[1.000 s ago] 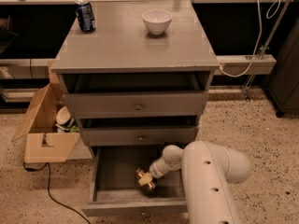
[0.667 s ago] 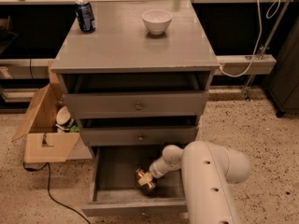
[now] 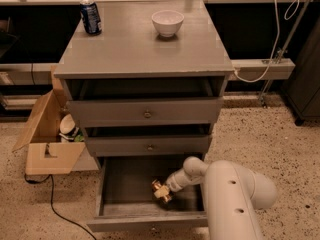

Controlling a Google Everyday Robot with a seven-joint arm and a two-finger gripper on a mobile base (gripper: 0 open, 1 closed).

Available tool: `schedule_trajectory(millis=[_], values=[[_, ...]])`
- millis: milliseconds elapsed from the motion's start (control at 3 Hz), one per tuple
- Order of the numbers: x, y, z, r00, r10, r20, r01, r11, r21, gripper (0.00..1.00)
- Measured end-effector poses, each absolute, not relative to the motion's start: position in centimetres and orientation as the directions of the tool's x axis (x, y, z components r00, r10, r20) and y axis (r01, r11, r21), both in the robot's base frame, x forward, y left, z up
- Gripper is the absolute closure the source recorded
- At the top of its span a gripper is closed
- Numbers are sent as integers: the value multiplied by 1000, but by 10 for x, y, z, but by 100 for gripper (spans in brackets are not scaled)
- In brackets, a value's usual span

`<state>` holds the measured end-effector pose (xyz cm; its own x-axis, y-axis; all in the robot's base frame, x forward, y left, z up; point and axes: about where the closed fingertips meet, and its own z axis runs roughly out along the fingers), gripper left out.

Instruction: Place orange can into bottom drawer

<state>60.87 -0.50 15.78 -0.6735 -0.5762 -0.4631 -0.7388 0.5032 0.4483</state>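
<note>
Deep inside the bottom drawer (image 3: 125, 186), gripper (image 3: 165, 188) right at the partly hidden orange can (image 3: 159, 192).

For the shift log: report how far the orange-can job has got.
Done: the bottom drawer stands pulled open, and the orange can is low inside it. In hand: the gripper is in the drawer right at the can; whether it grips the can, or the can already rests on the bottom, cannot be told. Left: leave the can in the drawer and draw the arm out.
</note>
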Motion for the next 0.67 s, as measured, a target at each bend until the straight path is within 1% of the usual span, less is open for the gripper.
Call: schedule_trajectory(millis=[333, 667], values=[[616, -25, 163, -671, -548, -500, -742, 491, 457, 0], [627, -50, 187, -641, -523, -562, -765, 494, 413, 0]])
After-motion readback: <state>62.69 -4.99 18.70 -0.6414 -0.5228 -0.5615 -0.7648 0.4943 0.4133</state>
